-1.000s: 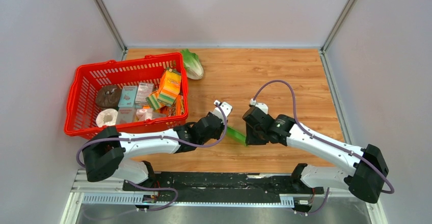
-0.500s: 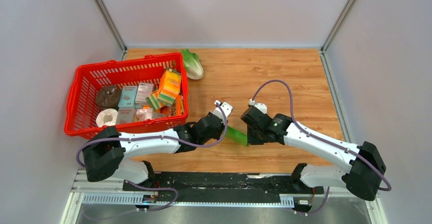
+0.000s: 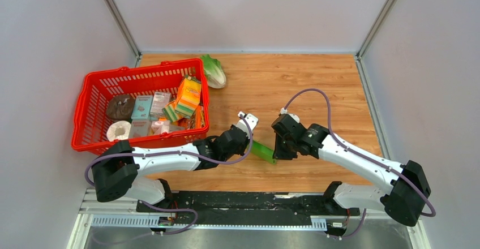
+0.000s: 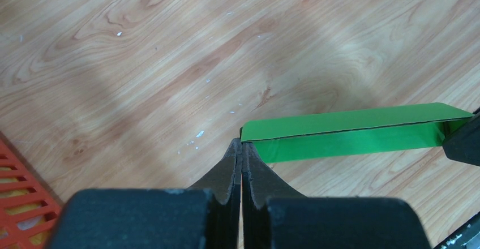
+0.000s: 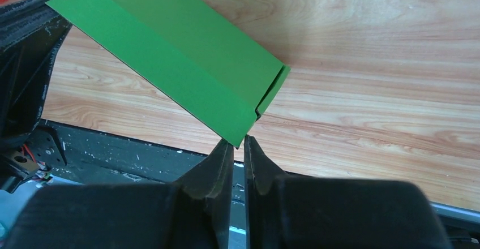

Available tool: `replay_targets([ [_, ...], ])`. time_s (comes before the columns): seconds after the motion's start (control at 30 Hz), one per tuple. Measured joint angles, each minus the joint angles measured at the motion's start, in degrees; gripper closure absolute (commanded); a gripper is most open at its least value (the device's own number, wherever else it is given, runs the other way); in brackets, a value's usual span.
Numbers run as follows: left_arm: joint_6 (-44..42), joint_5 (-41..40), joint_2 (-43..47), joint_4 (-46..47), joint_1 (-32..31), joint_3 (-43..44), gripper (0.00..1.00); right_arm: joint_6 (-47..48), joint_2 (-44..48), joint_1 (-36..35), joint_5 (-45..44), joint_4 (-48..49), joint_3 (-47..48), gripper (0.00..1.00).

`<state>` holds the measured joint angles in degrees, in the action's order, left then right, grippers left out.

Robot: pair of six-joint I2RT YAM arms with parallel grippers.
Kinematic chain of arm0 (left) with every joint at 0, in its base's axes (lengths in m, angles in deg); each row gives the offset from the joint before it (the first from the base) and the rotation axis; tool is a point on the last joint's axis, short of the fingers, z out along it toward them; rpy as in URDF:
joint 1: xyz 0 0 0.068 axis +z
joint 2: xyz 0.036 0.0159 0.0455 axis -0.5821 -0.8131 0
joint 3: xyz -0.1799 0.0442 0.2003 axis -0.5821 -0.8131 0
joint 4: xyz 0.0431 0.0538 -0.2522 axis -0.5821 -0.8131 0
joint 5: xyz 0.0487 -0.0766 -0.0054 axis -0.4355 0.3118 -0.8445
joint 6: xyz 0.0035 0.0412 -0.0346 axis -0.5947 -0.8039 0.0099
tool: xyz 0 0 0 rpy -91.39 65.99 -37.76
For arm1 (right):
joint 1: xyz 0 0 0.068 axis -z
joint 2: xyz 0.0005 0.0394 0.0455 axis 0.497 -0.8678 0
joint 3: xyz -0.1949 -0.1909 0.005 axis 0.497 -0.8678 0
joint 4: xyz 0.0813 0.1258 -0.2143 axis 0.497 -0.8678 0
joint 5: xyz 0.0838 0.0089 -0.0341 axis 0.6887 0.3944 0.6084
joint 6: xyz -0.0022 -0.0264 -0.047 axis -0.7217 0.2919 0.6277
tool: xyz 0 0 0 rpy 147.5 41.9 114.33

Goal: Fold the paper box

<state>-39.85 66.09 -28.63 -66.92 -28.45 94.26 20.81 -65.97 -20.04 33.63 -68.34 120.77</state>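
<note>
Basket (image 3: 141,140), red: cartons (image 3: 188,93) and packets (image 3: 142,106), print unreadable to me. Box (image 4: 351,133): left gripper (image 4: 242,147) pinches one corner; right gripper (image 5: 238,147) narrow at another, grip unclear.

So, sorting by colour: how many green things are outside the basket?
2: the paper box between the left gripper and right gripper; the lettuce beside the basket's far right corner. The arms may hide more.

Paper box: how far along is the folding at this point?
Done: the paper box is already creased into a long flat sleeve. In hand: the left gripper pinches one end corner; the right gripper, nearly closed, is at the opposite corner, grip unclear. Left: the end flap looks untucked.
</note>
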Motion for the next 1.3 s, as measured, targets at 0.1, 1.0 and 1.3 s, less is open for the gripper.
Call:
replay_targets([
  [0.1, 0.00, -0.20, 0.00, -0.02, -0.11, 0.00, 1.00, -0.61, 0.09, 0.39, 0.68, 0.15, -0.11, 0.86],
  [1.0, 0.04, -1.05, -0.09, -0.02, -1.66, 0.00, 1.00, -6.14, 5.68, 6.54, 7.52, 6.16, -7.65, 0.76],
  [1.3, 0.04, -1.27, -0.52, 0.44, -1.84, 0.00, 1.00, -0.72, 5.40, 6.54, 6.67, 4.42, -6.36, 0.55],
])
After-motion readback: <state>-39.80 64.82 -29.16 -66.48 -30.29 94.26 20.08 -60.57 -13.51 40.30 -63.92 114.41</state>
